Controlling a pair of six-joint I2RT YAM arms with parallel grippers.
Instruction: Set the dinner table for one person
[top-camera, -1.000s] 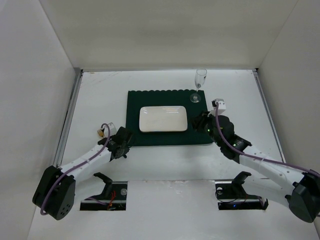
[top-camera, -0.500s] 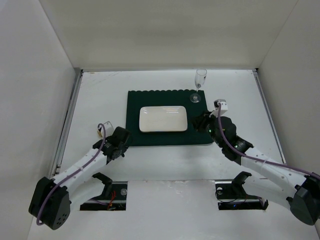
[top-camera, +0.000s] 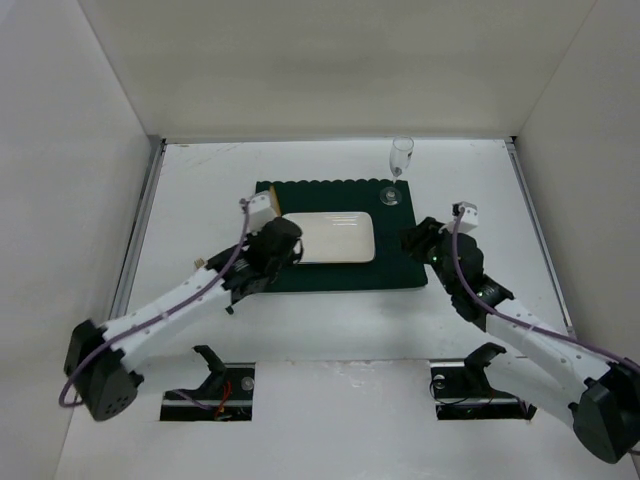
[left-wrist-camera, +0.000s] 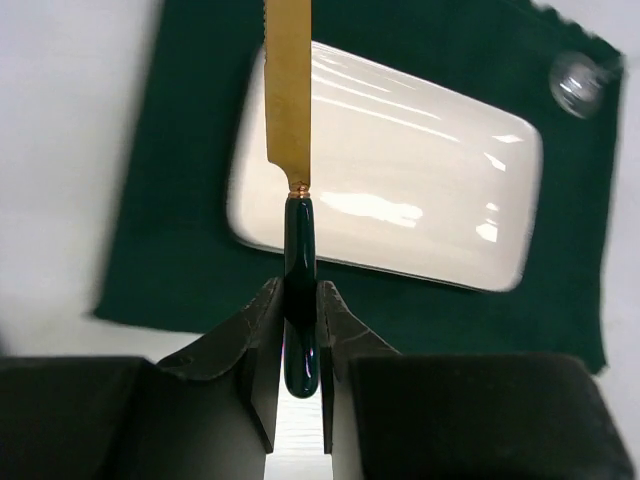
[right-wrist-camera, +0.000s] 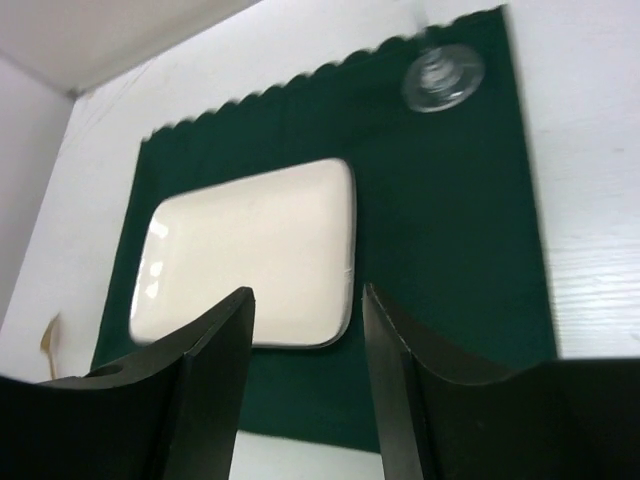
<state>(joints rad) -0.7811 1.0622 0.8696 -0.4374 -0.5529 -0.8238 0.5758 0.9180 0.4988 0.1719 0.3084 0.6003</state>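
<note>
Looking down from the top camera, I see the dinner table (top-camera: 200, 180) filling the middle of the frame. The dark green placemat (top-camera: 395, 270) lies at its centre, with the white plate (top-camera: 335, 240) on it and a wine glass (top-camera: 400, 160) upright at the mat's upper right corner. My left gripper (left-wrist-camera: 298, 300) is pinched tight on the dark green handle of 1 gold-bladed knife (left-wrist-camera: 289, 120), whose blade points up the wrist frame across the plate's left end. My right gripper (right-wrist-camera: 307, 300) hangs by the mat's right edge, its 2 fingers spread with nothing between them.
</note>
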